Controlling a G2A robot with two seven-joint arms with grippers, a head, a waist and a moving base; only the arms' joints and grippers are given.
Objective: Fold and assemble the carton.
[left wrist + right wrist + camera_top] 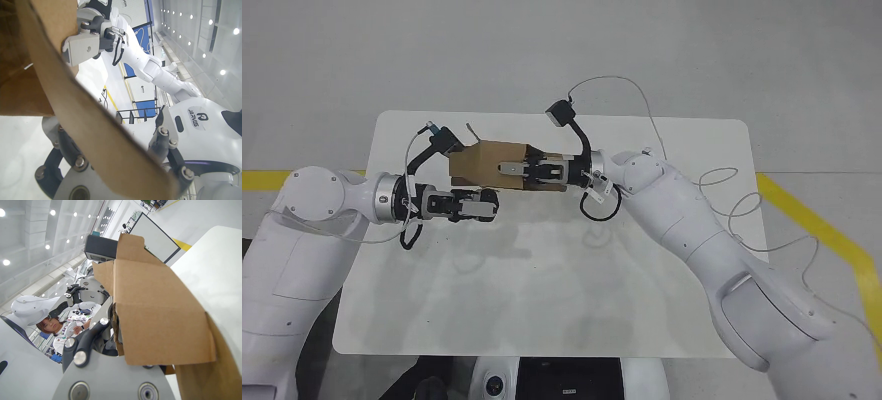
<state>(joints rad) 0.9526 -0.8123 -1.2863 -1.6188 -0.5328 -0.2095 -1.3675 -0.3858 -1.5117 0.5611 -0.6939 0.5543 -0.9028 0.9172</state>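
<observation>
1. Carton (487, 165) hangs above the far middle of the table (662, 290), with its long axis running left to right.
2. Right gripper (519, 172) is clamped on the carton's right end. One finger lies along the upper panel. The other finger is hidden, probably inside the box.
3. Left gripper (490, 205) sits on the near side of the carton's left half. Its jaws are spread wide and it grips nothing.
4. Seen from the left wrist, a loose flap (98, 121) slants across the gap between the spread fingers (162, 140). I cannot tell whether it touches either finger.
5. The coming move likely turns on that flap. It lies on the camera side of the left gripper's jaws, and the body of the carton is on the far side of them.
6. The left arm is the nearer one to the unfolded end, so the fold should fall to it. It could close on the flap or push it towards the far side.
7. The right gripper's part would then be to hold the box steady against that push.
</observation>
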